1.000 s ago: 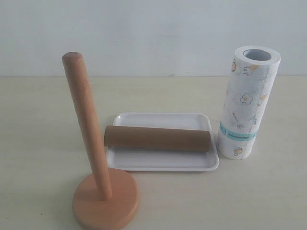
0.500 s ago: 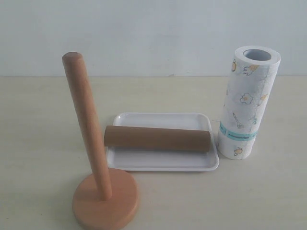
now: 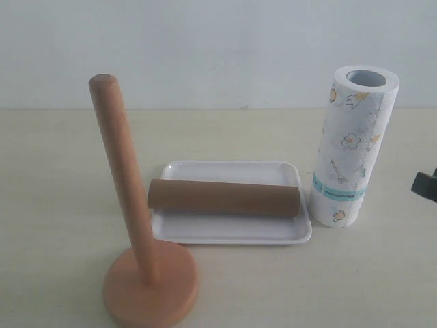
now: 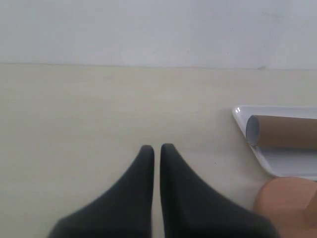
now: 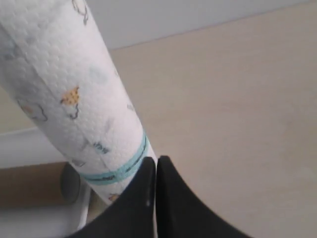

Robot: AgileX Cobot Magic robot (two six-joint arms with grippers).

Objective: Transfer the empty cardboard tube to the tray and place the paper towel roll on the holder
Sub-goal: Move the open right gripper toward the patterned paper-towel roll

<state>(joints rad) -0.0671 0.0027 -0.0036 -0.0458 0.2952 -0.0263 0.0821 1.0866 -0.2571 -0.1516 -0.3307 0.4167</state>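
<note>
**Tube in the tray, roll standing off the holder**

Nearest the front edge of the desk [image 3: 61,178], left of its middle, stands the holder [image 3: 126,184]. Its round base sits flat and its dowel rises bare.

The left gripper [image 4: 156,147] hangs well above the left part of the desk. Its two dark fingers are drawn together with only a thin slit between them, and nothing is held. Its wrist view shows the holder's base and one end of the tray off to one side, well apart from the fingertips.

Farther in, about mid-desk, lies the tray [image 3: 232,232], long side parallel to the front edge. The empty cardboard tube [image 3: 224,197] lies on its side in the tray, spanning nearly its whole length.

Just beside the tray's right end, the paper towel roll [image 3: 351,150] stands upright on the desk, teal band low, hollow core open at the top.

The right gripper [image 5: 156,159] has its fingers pressed together and empty, the tips still short of the roll, with a clear gap between them and its right side. A dark bit of the right arm [image 3: 425,184] shows at the desk's right edge.
</note>
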